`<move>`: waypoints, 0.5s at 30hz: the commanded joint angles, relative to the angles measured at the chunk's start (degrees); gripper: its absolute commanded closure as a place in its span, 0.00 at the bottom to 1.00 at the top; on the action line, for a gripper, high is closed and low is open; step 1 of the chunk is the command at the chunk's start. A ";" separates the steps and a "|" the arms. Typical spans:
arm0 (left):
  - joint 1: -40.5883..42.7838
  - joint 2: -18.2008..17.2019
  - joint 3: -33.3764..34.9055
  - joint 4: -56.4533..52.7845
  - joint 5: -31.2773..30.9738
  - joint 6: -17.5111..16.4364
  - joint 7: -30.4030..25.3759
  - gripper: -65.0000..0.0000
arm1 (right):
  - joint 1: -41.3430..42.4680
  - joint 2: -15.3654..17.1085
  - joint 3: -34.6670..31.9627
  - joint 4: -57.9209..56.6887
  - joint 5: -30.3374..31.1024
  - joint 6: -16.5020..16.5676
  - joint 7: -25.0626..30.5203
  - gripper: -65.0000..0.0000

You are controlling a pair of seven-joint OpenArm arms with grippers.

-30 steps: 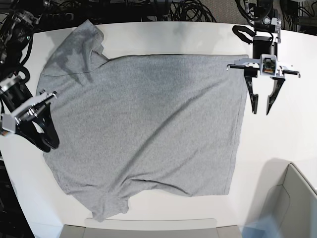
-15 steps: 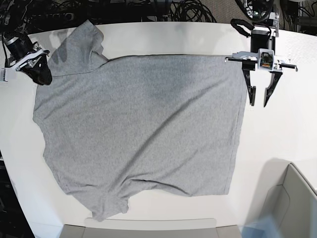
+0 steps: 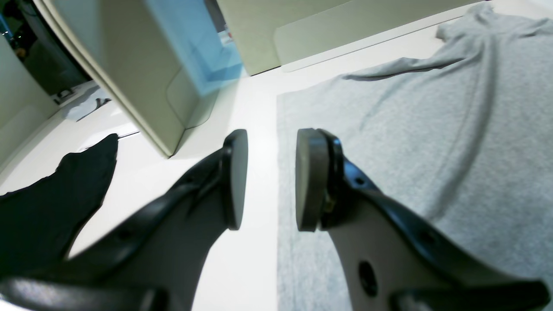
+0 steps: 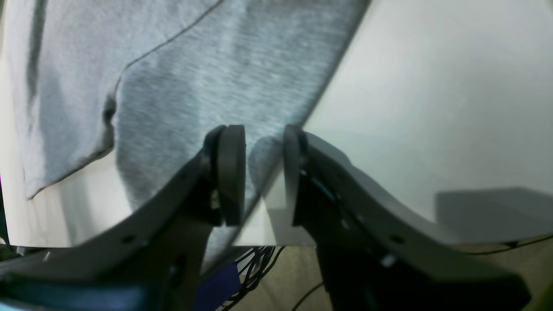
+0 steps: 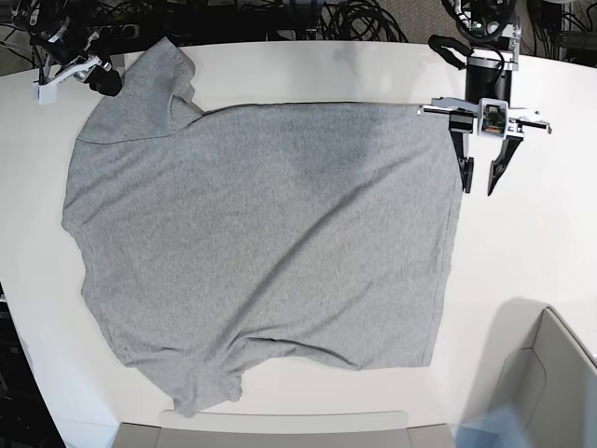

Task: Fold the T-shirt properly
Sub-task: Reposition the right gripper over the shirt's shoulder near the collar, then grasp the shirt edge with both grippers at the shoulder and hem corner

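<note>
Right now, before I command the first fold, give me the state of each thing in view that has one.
T-shirt: spread flat and unfolded on the table, plain grey side up, far-left sleeve laid out.
Left gripper: open, empty, fingers straddling the shirt's hem edge near its far right corner.
Right gripper: open, empty, at the sleeve edge by the table's far left corner.
</note>
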 commanded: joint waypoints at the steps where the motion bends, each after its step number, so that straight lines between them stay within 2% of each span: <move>1: 0.10 -0.41 -0.17 0.93 -0.30 0.44 -1.37 0.70 | -0.39 0.74 0.23 -0.39 0.84 0.80 0.56 0.76; 9: 0.10 -0.41 -0.17 0.85 -0.39 0.44 -1.28 0.70 | 0.04 1.09 -0.30 -4.60 0.75 0.72 0.56 0.76; 15: 0.01 -0.41 -0.17 0.85 -0.39 0.44 -1.28 0.70 | 0.66 0.65 -6.19 -6.19 0.75 0.72 0.91 0.76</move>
